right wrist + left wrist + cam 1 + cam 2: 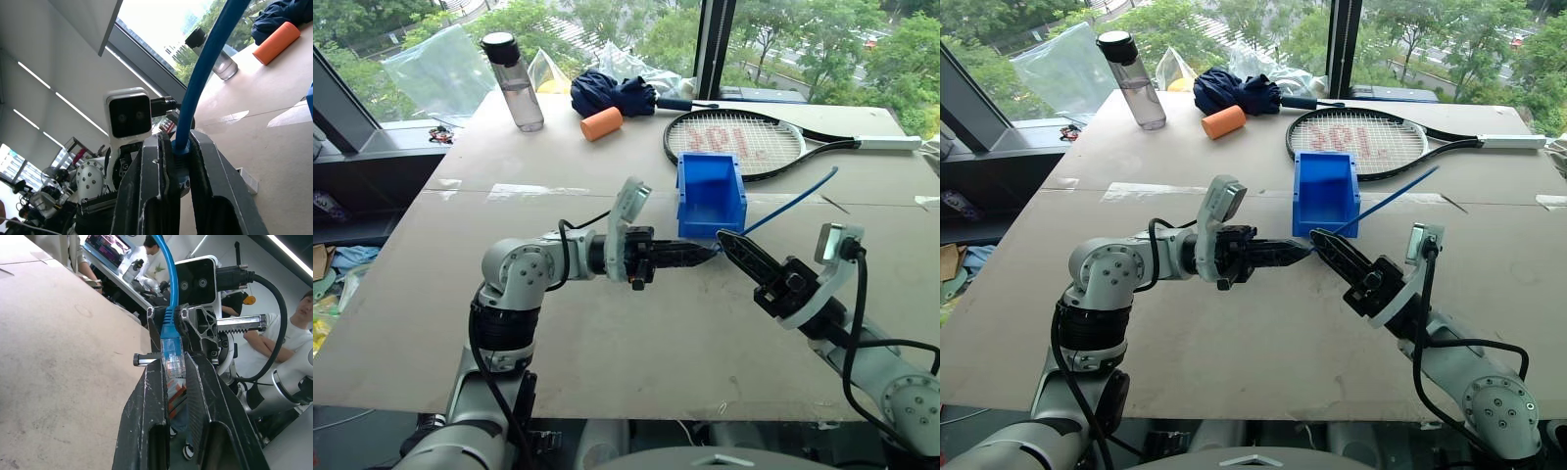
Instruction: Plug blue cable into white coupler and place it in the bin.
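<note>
Low and centre in the head view, the two grippers meet tip to tip above the table (607,362). The right gripper (732,243) is clamped on the blue cable (791,201) just behind its plug, cord running up-right. The left gripper (705,253) is level, closed on the clear plug; I can't make out the white coupler. Beyond them, upper centre, sits the bin (710,196).

table (607,323): bare brown board | windows (636,29): daylight, green trees outside | ceiling (44,83): strip lights
</note>
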